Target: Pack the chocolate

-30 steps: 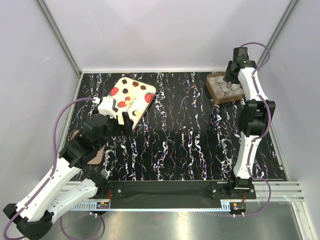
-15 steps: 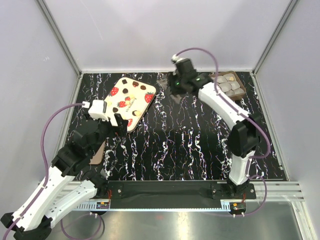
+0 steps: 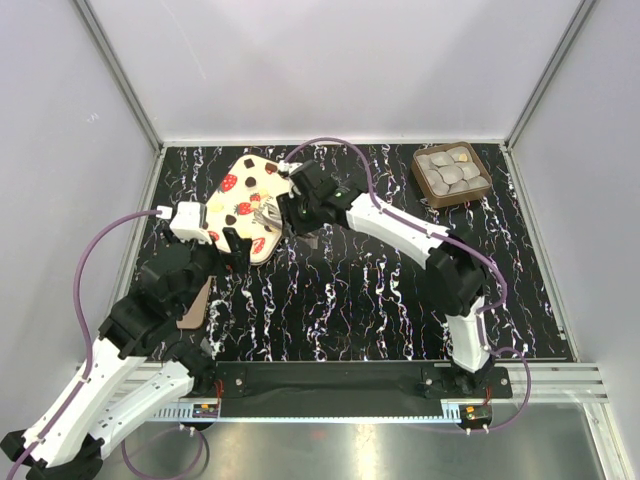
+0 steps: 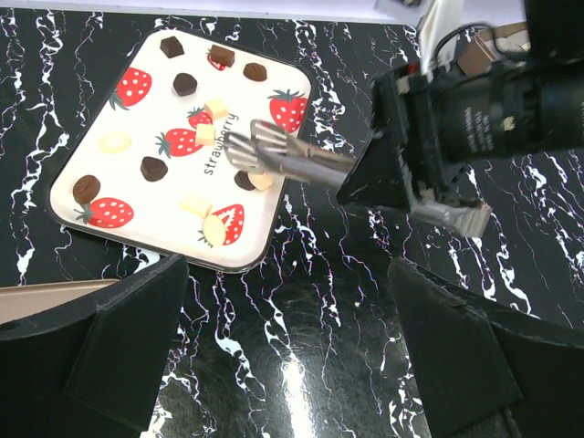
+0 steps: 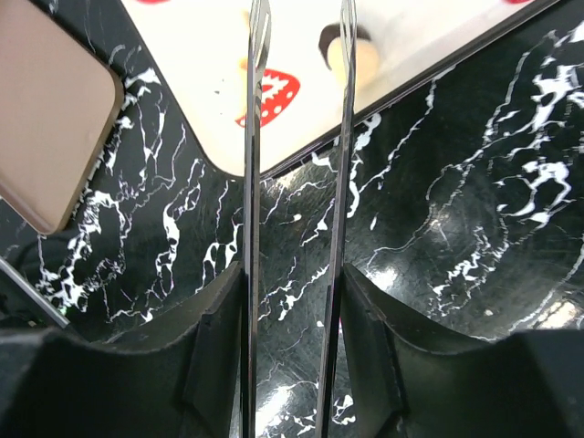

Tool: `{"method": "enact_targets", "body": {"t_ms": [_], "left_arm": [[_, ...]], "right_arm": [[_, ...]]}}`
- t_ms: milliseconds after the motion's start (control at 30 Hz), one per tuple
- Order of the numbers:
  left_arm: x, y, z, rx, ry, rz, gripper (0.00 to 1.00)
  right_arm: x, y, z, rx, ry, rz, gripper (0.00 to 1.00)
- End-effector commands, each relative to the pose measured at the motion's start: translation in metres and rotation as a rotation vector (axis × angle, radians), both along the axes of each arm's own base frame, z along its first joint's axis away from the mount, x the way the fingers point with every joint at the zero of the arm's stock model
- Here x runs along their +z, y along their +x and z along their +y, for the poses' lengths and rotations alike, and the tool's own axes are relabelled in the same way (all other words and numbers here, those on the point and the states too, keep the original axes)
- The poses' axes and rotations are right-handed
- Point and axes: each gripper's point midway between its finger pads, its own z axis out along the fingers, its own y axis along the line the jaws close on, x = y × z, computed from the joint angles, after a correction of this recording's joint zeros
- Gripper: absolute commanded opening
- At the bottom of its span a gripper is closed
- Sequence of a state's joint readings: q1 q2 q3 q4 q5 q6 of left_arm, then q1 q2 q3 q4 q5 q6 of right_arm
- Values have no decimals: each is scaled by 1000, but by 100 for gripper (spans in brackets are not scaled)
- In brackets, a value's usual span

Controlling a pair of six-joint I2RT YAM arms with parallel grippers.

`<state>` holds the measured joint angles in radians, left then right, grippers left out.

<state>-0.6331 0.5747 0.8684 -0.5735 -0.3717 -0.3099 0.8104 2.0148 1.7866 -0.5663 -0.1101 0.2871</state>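
Note:
The chocolates, dark brown and cream pieces, lie on the strawberry lid; a small square brown tray of pale round cups, one holding a piece, sits at the back right, with no gripper near it. My right gripper reaches across to the left. Its two long thin metal blades stand apart with nothing between them, their tips over the near corner of the cream strawberry lid. In the right wrist view the right gripper points at that lid. My left gripper hovers wide open just in front of the lid, and the left gripper holds nothing.
A flat pinkish-brown card lies at the left edge, partly under the left arm; the card also shows beside the lid. Grey walls enclose the black marbled table. The right arm stretches across the table's middle.
The right arm swung from the brown tray at the back right across to the strawberry lid, its blades spreading a little. The left arm drew back slightly toward the near left, still open.

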Motion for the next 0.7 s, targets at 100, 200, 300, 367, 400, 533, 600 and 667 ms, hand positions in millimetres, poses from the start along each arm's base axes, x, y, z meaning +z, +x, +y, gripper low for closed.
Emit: {"method": "enact_targets", "body": {"t_ms": [100,200,300,367,400,533,600,667], "left_arm": [[12,6,2,26,-24,-52,99],[11,7,1,22,-23,-49,99],[10,7,-1,17,-22,-43,99],[10,7,-2,13,-21,-42,99],[9,8,-2,11,-20,-40,99],[7,9,-4,4,-16,-30,99],[7,9,-5,2,-16,-30,99],[8,8,-5,3,-18,-31,99]], "right_arm": [[-7,-2,10,51,-38,-57,51],[-15,-2,5,51,-76,-63,52],[-19,1,-1,40,-102,-75,52],[-20,1,-2,42,-109,-83,52],[-19,1,-3,39,-109,-85,52],[-23,1,-5,41,-119,-89,52],[-27,1,-6,45,-130,-83,52],[-33,-1,-8,49,-139,-68,52]]}}
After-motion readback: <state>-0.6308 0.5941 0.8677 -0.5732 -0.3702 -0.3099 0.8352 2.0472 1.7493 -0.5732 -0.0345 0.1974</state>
